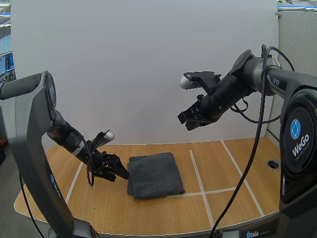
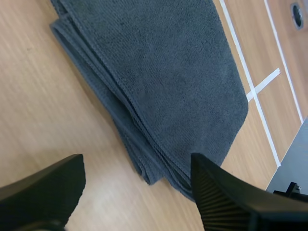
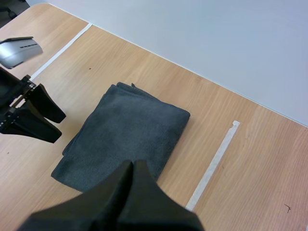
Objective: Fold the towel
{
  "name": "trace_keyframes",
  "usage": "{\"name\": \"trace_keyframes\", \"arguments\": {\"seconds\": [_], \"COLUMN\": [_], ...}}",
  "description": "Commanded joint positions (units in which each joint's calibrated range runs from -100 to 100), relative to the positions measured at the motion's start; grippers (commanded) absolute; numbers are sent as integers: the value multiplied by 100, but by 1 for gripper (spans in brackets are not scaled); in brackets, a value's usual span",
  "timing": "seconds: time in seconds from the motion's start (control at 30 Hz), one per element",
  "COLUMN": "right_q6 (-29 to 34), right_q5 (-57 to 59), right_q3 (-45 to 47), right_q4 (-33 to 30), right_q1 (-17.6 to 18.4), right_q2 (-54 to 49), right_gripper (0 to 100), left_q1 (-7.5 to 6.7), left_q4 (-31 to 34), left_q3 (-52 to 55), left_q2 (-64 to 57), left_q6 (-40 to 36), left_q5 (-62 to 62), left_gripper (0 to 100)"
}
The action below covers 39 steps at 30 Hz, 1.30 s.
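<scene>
Two fingers of the left gripper point(image 1: 118, 172) stand spread apart, with nothing between them, low over the table point(image 1: 223, 208). In its wrist view, the left gripper point(image 2: 137, 166) faces the stacked edges of the towel point(image 2: 168, 72), where several layers lie one upon another. From the right wrist view, a narrow strip of bare wood separates the left gripper point(image 3: 50, 120) from the towel point(image 3: 125, 134).

The right gripper point(image 1: 187, 121) hangs high above the table, its fingers pressed together into one wedge point(image 3: 131, 166).

The towel point(image 1: 154, 174) lies flat, folded to a dark grey rectangle near the table's middle. A long white tape line point(image 1: 198, 173) runs just beside its right edge, and a short cross line reaches its front corner. Bare wood lies open in front of the towel and right of the tape.
</scene>
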Motion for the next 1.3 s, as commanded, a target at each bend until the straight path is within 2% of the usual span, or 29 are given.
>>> {"name": "trace_keyframes", "arguments": {"seconds": [0.0, 0.4, 0.53, 0.8, 1.1, 1.13, 1.17, 1.27], "right_q6": [16, 90, 90, 90, 99, 99, 99, 99], "right_q5": [184, 425, 425, 464, 464, 464, 464, 464], "right_q3": [9, 9, 9, 9, 9, 9, 9, 9], "right_q4": [-105, -243, -268, -318, -382, -382, -382, -382], "right_q1": [-31, -31, -31, -31, -31, -31, -31, -31], "right_q2": [-99, -99, -99, -99, -99, -99, -99, -99], "right_gripper": [0, 0, 0, 0, 0, 0, 0, 0], "left_q1": [11, 3, -89, -420, -477, -484, -486, -493], "left_q4": [-694, -1327, -1408, -1471, -1486, -1486, -1501, -1636], "left_q3": [10, -426, -544, -544, -544, -544, -544, -544], "left_q2": [533, 1232, 1339, 1433, 1433, 1433, 1433, 1433], "left_q6": [468, 633, 619, 619, 619, 619, 619, 629], "left_q5": [66, 66, 66, 66, 66, 66, 66, 66], "left_gripper": [100, 100, 100, 100, 100, 92, 76, 35]}}
